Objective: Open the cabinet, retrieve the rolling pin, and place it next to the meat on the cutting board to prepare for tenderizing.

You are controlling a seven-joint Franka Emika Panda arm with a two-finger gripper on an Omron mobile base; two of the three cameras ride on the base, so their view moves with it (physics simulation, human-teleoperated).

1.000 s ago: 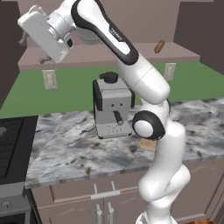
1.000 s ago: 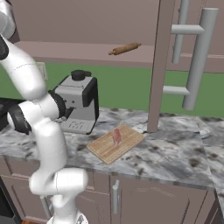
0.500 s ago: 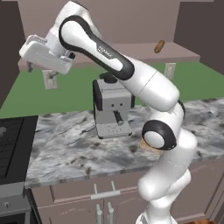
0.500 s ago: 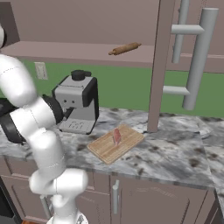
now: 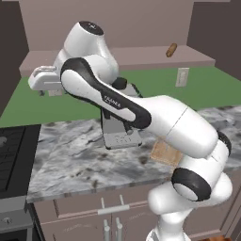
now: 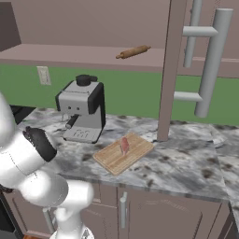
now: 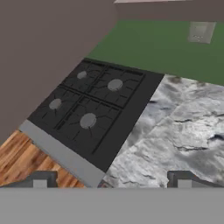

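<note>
gripper: jaws wide, empty, far left above stove | rolling pin: on open cabinet shelf, above cutting board | likely light, stiff, rolls; you should pinch mid-barrel

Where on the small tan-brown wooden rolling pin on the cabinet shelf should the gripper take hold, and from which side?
Probably the thick middle barrel of the small tan-brown wooden rolling pin, jaws spanning its width. It lies flat on the mauve-brown shelf in the open cabinet, so approaching from the open front looks best.
</note>
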